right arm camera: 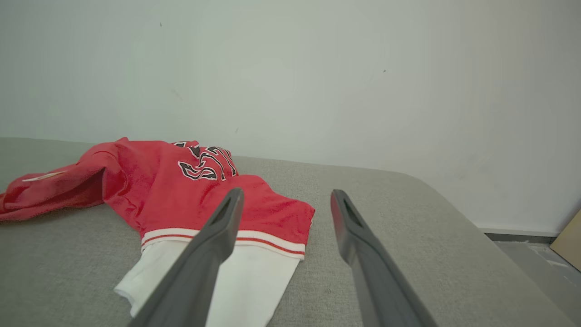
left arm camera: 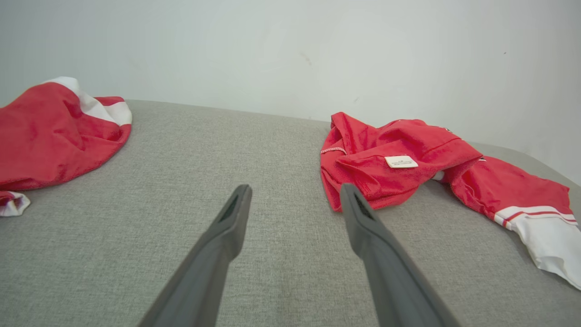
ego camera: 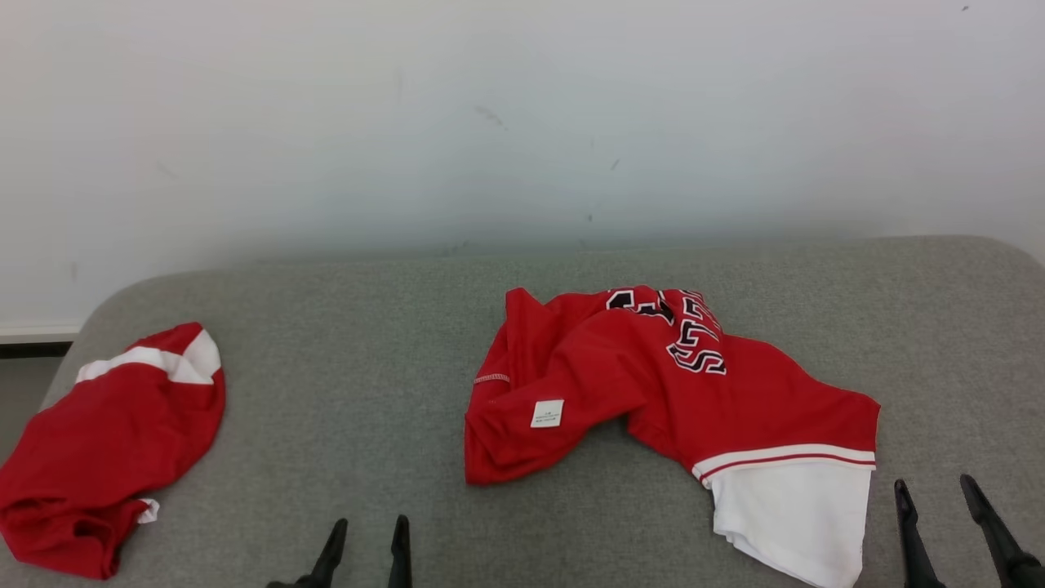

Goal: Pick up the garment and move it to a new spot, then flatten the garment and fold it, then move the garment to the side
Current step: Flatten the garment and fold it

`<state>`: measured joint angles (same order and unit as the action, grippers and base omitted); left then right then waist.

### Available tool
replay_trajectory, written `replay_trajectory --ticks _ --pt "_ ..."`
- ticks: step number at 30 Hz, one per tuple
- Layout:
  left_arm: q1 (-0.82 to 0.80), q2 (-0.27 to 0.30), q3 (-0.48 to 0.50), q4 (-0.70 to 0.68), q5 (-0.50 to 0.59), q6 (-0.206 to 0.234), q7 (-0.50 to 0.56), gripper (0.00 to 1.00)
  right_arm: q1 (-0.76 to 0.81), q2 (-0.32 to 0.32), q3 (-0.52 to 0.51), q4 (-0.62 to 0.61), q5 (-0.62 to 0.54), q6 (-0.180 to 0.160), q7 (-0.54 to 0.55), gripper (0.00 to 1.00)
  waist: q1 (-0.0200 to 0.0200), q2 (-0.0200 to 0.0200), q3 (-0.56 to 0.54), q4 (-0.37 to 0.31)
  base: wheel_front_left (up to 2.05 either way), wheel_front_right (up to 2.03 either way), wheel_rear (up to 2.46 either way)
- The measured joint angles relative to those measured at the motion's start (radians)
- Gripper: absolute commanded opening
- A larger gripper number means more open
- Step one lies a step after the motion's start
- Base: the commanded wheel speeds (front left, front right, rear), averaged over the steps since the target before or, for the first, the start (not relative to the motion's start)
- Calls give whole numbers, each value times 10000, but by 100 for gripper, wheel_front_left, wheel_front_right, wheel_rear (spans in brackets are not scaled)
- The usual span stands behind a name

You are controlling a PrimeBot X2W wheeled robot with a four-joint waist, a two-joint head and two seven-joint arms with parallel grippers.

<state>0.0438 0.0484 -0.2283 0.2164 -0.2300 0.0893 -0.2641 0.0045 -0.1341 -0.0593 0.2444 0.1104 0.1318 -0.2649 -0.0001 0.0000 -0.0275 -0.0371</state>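
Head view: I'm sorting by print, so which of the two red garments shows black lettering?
The crumpled red-and-white fabric jersey right of centre: it bears black, white-edged letters. The bunched red-and-white fabric garment at the left shows none.

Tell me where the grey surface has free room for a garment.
Widest bare patch: between the bunched red garment at left and the crumpled jersey. Also the strip behind both, toward the wall. Crowded: front right, jersey's white part near the right gripper.

Left gripper, right gripper: long tapering dark-grey fingers, slotted inner faces.
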Motion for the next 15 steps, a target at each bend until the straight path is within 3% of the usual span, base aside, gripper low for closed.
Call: replay_trajectory --ticks 15 --pt "185 0 -10 21 -13 36 0 100 639 387 198 518 506 0 0 100 0 0 -202 -194 0 0 0"
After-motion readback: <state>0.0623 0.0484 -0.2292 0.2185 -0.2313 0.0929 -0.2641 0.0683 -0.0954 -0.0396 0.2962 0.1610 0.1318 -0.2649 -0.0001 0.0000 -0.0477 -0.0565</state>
